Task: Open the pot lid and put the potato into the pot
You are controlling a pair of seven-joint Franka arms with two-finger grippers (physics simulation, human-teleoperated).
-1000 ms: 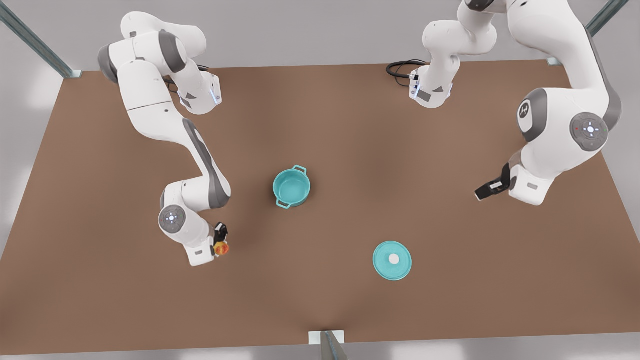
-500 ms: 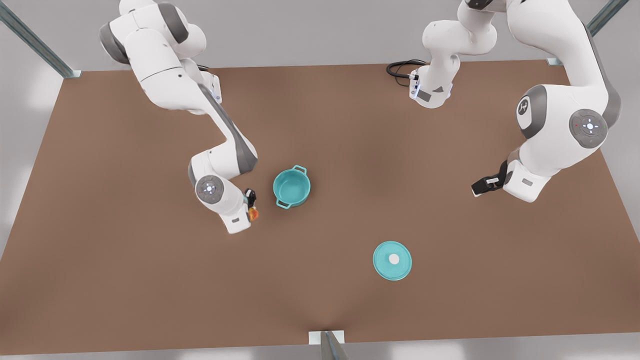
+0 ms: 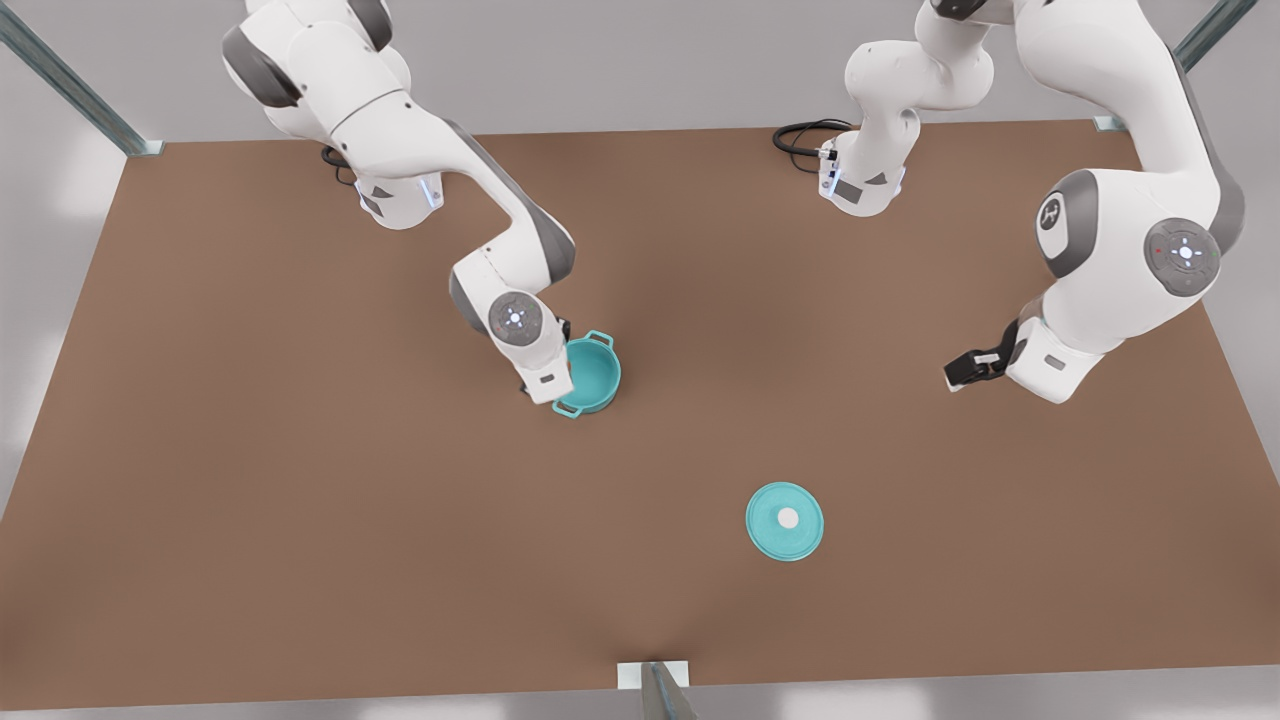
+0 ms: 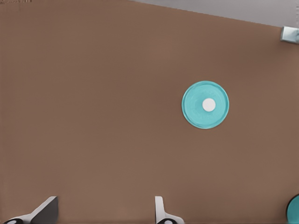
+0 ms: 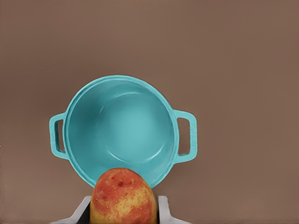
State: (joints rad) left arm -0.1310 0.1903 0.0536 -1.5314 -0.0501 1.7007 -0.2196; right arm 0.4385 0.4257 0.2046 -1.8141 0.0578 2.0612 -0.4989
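The teal pot [image 3: 594, 376] stands uncovered at the table's middle, and its inside [image 5: 121, 128] holds nothing. My right gripper [image 5: 122, 211] is shut on the potato [image 5: 122, 196], a yellow lump with orange-red patches, held above the pot's rim on the front view's left side. In the front view that arm's hand [image 3: 545, 372] covers the potato. The pot lid [image 3: 785, 520] lies flat on the table, knob up, toward the front view's right; the left wrist view shows the same pot lid [image 4: 205, 104] far off. My left gripper [image 3: 965, 372] waits open at the front view's right, with both fingers [image 4: 160, 211] holding nothing.
The brown table [image 3: 300, 500] is bare around the pot and lid. A black cable [image 3: 800, 135] loops at the back edge by an arm base. A metal bracket [image 3: 652, 676] sits at the middle of the front edge.
My right arm has carried the potato from the front view's lower left up to the pot's rim. The left arm has barely shifted. Pot and lid have stayed put.
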